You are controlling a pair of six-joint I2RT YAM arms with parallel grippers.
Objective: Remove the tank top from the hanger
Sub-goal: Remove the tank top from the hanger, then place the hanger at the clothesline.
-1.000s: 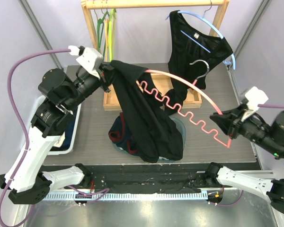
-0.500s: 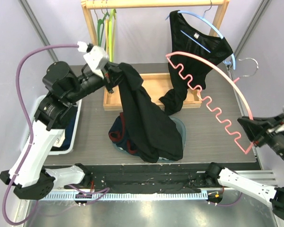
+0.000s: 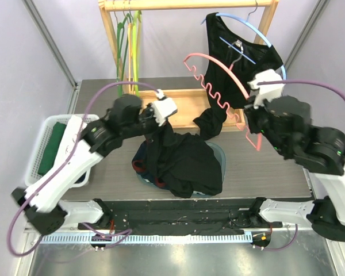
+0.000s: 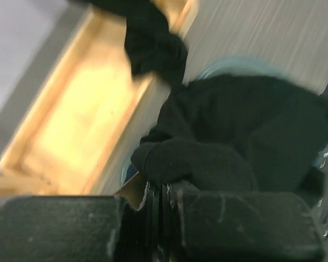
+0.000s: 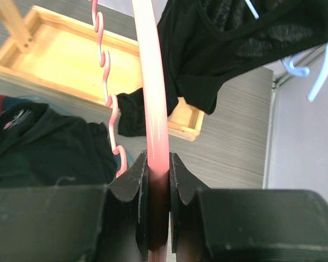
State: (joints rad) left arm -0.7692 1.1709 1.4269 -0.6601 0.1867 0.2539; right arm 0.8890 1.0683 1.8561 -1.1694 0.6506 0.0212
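Left end effector (image 4: 159, 192) seemingly pinches tank top (image 4: 235, 136)

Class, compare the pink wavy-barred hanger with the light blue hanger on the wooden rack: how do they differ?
The pink hanger is bare, clamped in the right gripper; the blue hanger hangs from the wooden rail, carrying a black top. The pink hanger's lower bar is wavy; the blue hanger's is straight. Both have curved shoulders.
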